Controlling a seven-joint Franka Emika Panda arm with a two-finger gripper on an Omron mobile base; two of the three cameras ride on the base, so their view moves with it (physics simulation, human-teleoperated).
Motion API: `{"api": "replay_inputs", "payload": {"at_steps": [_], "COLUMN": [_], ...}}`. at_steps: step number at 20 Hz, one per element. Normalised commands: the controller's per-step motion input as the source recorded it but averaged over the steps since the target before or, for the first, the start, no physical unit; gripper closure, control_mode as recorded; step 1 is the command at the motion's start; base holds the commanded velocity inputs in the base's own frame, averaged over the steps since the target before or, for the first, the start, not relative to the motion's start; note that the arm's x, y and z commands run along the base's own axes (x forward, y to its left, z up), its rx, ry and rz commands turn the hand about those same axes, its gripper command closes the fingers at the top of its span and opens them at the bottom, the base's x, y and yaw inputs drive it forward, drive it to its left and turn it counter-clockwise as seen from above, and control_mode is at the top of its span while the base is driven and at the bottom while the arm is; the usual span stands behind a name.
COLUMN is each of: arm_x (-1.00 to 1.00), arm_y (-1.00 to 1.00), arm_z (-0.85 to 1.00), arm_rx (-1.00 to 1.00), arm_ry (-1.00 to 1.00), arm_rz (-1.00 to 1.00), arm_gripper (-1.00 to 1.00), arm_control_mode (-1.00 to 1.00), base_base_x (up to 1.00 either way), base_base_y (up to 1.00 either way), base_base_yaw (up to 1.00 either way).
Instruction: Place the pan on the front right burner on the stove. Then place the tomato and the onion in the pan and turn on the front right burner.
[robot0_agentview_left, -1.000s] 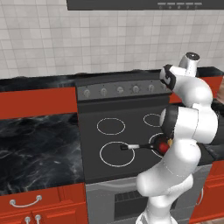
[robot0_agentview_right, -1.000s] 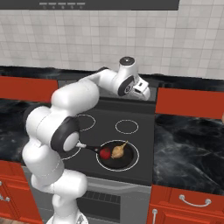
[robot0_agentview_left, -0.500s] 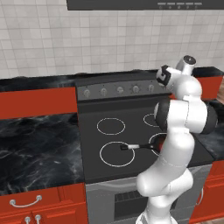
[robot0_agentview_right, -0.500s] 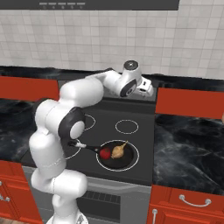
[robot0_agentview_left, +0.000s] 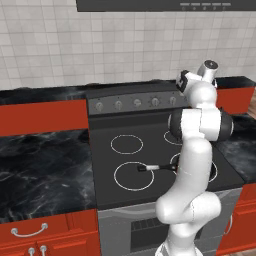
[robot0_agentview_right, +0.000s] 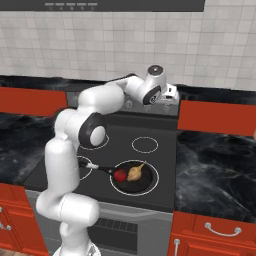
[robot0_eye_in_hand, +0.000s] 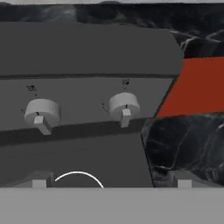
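Knobs are the matter now: the small round black frying pan (robot0_agentview_right: 131, 176) already sits inside the large white ring of the front right burner (robot0_agentview_right: 154, 172) on the black glass-top stove (robot0_agentview_right: 150, 197), near the stove's front right corner, with the glossy red tomato (robot0_agentview_right: 120, 174) and the tan onion (robot0_agentview_right: 134, 172) touching side by side in it. What remains, by my judgement, is turning on that burner.

The hand (robot0_eye_in_hand: 111, 181) hangs above the rear right of the cooktop, pointed at the grey back panel (robot0_eye_in_hand: 87, 94), its two dark fingertips (robot0_eye_in_hand: 38, 180) spread wide with nothing between them. Two round grey knobs face it: one toward the panel's right end (robot0_eye_in_hand: 124, 105), close to the red cabinet edge, and its neighbour to the left (robot0_eye_in_hand: 41, 113). Both stand apart from the fingertips, farther along the hand's line of sight; the right knob lies roughly between the open tips. Which of them governs the front right burner cannot be read from the tiny marks above them.

A knob like this looks rigid and smooth, probably stiff to rotate, and likely slippery on its round face. The best hold seems to be across its sides, or against the small raised pointer, squeezed squarely so that it doesn't slip while twisting.
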Motion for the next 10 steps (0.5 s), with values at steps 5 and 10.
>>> {"api": "replay_inputs", "payload": {"at_steps": [5, 10], "arm_x": [0.44, 0.35], "arm_y": [-0.09, -0.12], "arm_z": [-0.05, -0.29], "arm_rx": [-0.01, 0.00], "arm_ry": [0.07, 0.09], "arm_rz": [0.07, 0.06], "arm_gripper": [-1.00, -1.00], "arm_control_mode": [-1.00, -1.00], "base_base_x": [0.00, 0.00], "base_base_y": [0.00, 0.00], "base_base_yaw": [0.00, 0.00]}}
